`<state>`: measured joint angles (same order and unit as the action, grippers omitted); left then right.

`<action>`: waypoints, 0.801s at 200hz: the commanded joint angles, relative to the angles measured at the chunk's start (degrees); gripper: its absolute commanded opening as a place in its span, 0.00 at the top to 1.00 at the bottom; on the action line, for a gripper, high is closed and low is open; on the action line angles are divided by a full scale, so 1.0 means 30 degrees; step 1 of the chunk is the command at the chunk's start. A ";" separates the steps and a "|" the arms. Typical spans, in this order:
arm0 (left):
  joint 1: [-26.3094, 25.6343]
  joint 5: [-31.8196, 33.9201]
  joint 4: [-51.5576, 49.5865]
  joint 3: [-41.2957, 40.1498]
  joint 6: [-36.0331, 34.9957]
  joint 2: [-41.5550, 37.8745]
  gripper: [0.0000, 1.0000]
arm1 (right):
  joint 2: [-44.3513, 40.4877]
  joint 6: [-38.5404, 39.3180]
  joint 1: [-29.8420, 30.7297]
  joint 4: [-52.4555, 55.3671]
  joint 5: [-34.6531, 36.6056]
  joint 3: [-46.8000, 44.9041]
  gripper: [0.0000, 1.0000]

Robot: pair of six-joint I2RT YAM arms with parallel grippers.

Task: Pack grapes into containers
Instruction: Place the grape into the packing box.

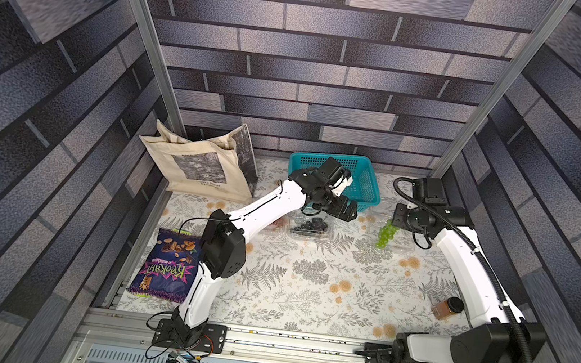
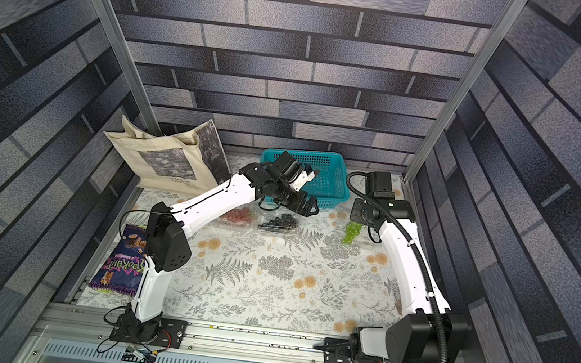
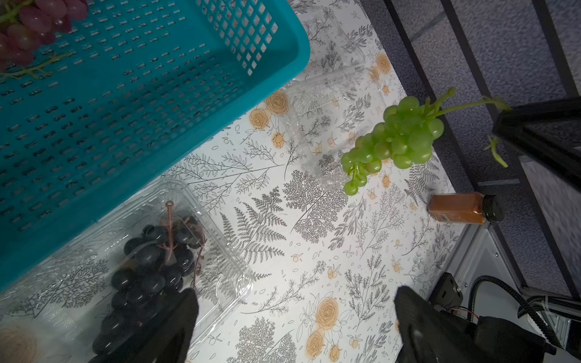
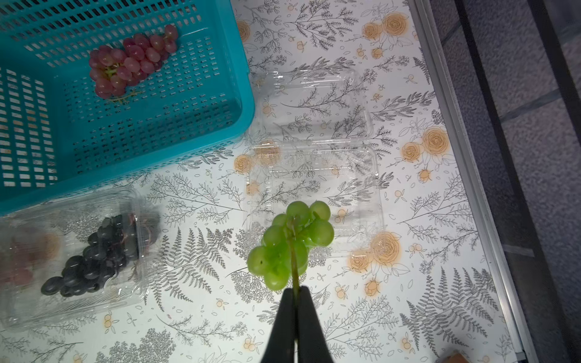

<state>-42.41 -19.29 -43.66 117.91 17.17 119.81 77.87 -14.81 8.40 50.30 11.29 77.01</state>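
The right gripper (image 4: 295,290) was seen pressed together on the stem of a small bunch of round green grapes (image 4: 292,242). The bunch was held hanging clear of the table, over one end of an empty clear plastic clamshell container (image 4: 317,185) that lay open with its lid folded back.

The left gripper (image 3: 295,303) was held with its fingers wide apart and nothing between them, above a second clear clamshell container (image 3: 226,283) in which a bunch of dark blue-black grapes (image 3: 151,270) was laid. A teal perforated plastic basket (image 4: 248,94) was set just beside that box, with a bunch of red-pink grapes (image 4: 132,63) inside it.

A brown spice bottle (image 3: 462,209) was standing upright on the floral tablecloth (image 4: 204,314), well apart.
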 commanded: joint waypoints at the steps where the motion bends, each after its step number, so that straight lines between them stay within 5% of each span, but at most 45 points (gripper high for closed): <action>1: -0.0100 -0.0360 0.0346 -0.0437 0.0393 -0.0968 0.00 | -0.0033 -0.1077 -0.0252 -0.0407 -0.0921 0.0162 1.00; 160: -0.0019 -0.0465 0.0863 -0.1722 0.0454 -0.1457 0.00 | 0.2445 -0.4233 -0.2592 -0.2597 -0.2605 -0.2538 1.00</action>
<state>-42.46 -19.49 -41.67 113.54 17.19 118.15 84.25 -26.02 1.63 44.38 4.32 71.57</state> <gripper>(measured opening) 0.999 0.044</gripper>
